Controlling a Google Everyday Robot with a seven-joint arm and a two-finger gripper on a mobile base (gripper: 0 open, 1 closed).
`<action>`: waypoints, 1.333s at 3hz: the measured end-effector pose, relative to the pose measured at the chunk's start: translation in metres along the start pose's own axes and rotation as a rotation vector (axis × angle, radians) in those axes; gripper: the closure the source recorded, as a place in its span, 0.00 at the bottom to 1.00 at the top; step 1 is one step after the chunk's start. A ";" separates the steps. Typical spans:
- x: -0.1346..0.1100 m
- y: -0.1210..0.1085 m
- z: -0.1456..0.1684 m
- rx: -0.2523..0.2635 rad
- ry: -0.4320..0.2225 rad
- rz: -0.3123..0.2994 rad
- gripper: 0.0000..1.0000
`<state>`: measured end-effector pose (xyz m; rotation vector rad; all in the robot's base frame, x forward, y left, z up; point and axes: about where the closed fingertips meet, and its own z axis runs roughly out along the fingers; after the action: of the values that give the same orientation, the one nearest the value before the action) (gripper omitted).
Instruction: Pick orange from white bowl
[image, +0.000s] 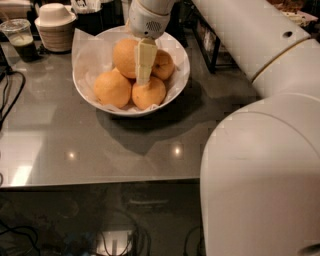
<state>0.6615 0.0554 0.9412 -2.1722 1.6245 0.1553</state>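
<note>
Largest orange: topmost of 4 in the white bowl, propped on its neighbours over crumpled white paper. Gripper: above the pile just right of it; open. Probably firm, fairly heavy, pebbled skin grippy yet apt to roll. Best pinched across the widest middle.

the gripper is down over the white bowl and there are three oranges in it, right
Not quite. The camera view shows four oranges in the white bowl, not three. The rest holds: the gripper is down over the bowl, above the fruit.
</note>
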 end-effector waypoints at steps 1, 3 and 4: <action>0.000 0.000 0.000 0.000 0.000 0.000 0.00; -0.030 0.006 0.007 -0.011 -0.030 -0.060 0.00; -0.030 0.006 0.007 -0.011 -0.030 -0.061 0.00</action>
<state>0.6476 0.0840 0.9436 -2.2143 1.5430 0.1785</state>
